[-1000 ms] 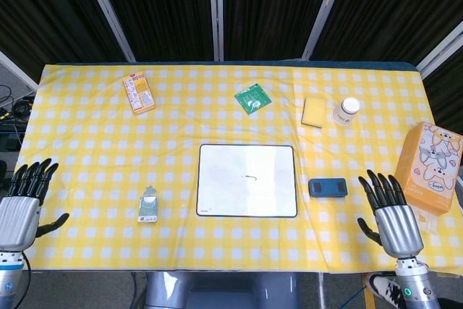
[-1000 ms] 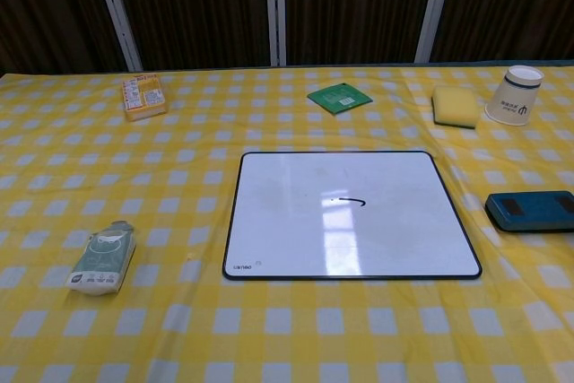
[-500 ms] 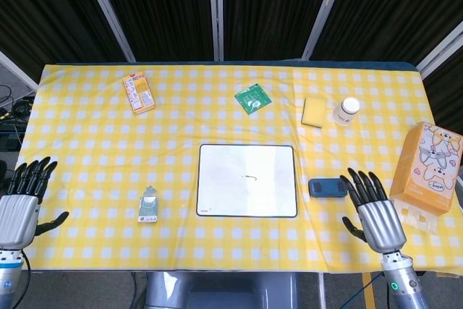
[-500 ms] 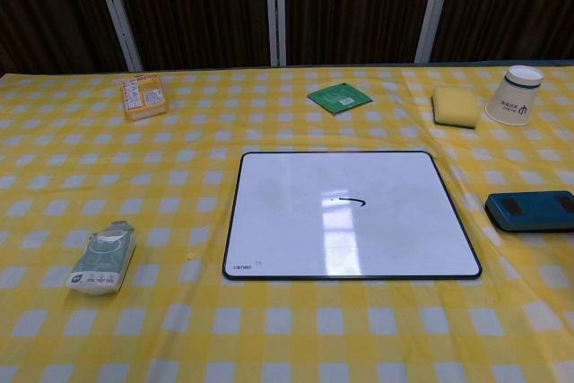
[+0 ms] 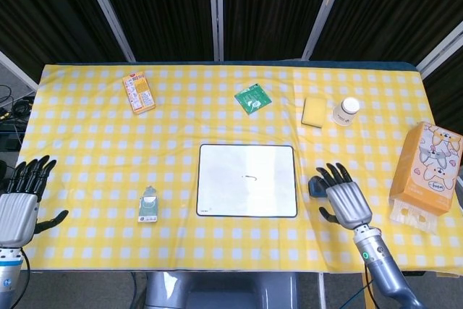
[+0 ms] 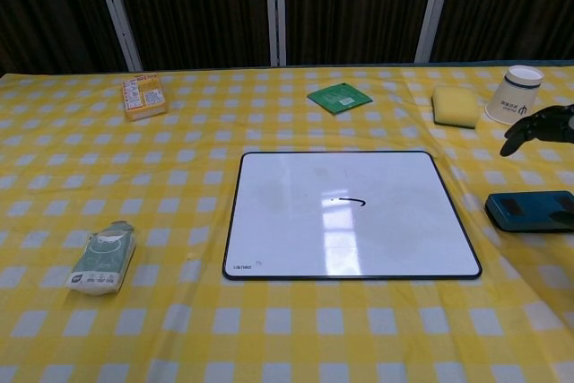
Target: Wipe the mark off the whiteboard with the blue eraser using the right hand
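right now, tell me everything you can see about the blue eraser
The blue eraser is a dark blue rectangular block with rounded corners and two darker panels on its top face, plastic by the look of it. It lies flat on the yellow checked tablecloth, just right of the whiteboard and apart from it. In the head view the right hand covers most of it, with only its left end showing; in the chest view the fingers hang above it, not touching.

Both robot hands (right [image 5: 345, 200], left [image 5: 18, 204]) open-fingered
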`<act>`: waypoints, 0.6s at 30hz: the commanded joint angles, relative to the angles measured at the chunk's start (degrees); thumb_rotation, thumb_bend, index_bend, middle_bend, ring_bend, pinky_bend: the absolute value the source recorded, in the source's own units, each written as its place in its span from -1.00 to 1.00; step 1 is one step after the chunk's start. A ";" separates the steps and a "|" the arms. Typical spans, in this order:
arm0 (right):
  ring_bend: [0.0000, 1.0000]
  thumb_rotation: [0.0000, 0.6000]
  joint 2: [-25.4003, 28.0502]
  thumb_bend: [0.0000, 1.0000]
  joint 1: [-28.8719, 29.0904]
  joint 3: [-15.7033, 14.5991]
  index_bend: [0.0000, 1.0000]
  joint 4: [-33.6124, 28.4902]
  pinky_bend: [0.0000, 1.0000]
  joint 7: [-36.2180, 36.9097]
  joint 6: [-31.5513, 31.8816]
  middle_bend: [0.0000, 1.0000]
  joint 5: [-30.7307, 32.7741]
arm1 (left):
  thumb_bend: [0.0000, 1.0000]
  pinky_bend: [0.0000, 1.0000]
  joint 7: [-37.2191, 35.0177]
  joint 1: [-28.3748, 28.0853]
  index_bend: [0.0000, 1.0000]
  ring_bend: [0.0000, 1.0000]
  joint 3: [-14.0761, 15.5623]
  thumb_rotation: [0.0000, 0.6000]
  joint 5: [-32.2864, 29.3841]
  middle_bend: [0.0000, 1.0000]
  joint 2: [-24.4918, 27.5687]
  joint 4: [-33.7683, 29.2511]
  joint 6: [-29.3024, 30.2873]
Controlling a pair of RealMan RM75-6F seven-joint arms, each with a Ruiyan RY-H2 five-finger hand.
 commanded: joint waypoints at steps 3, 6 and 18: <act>-0.87 1.00 -0.89 -0.58 2.78 1.32 -0.47 -0.25 -0.86 -3.60 -3.92 -0.73 5.87 | -1.00 -1.00 0.11 -0.14 -1.00 -1.00 0.00 1.00 -0.25 -1.00 -0.16 0.21 -0.36; -0.87 1.00 -0.77 -0.59 4.13 1.81 -0.48 -0.69 -0.86 -6.38 -6.27 -0.73 11.25 | -1.00 -1.00 0.18 -0.24 -1.00 -1.00 -0.04 1.00 -0.51 -1.00 -0.28 0.40 -0.61; -0.87 1.00 -3.27 -0.59 7.66 2.05 -0.58 1.36 -0.85 -14.42 -5.83 -0.75 25.90 | -1.00 -1.00 0.16 -0.50 -1.00 -1.00 -0.16 1.00 -1.17 -1.00 -0.65 1.06 -1.18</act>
